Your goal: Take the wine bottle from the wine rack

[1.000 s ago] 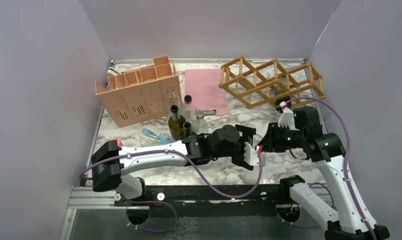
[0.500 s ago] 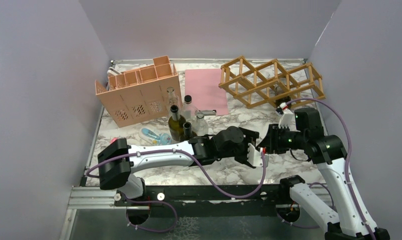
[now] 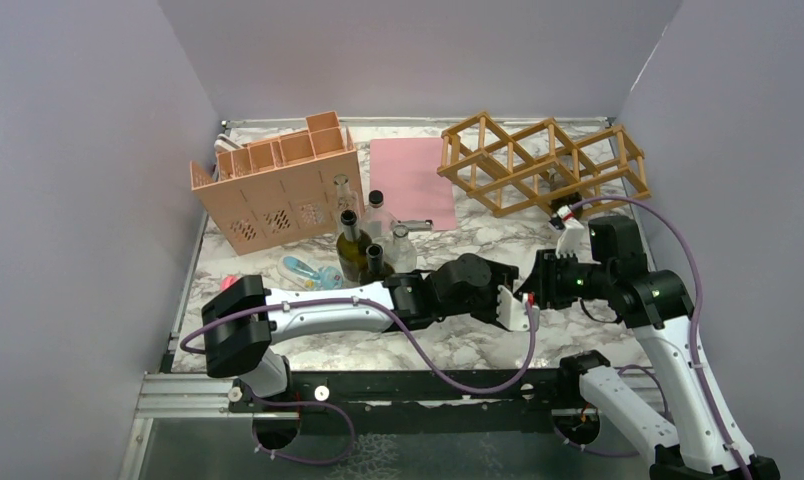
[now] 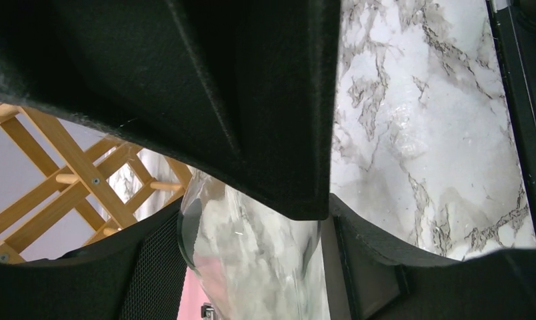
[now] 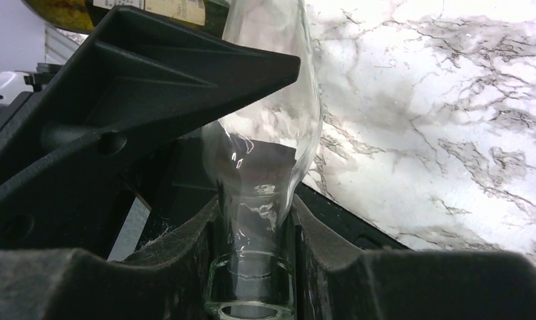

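- Compared with a second ago, the left arm has moved slightly right, but the spot where the two claws meet has hardly shifted along the table's [image 3: 448,345] front.
- The wine bottle [image 5: 272,120], clear glass, lies level between the claws, raised above the marble and well apart from the wine rack [image 3: 543,165] at the far right corner.
- The right gripper [image 5: 255,220] is clamped on the bottle's neck.
- The left gripper [image 4: 252,220] is closing on the bottle's wider body.
- A bare strip of marble separates the claws from the rack.
- Standing bottles [image 3: 363,245] and the pink box [image 3: 273,195] crowd the left.
- The right wall [image 3: 738,200] is near the right arm.
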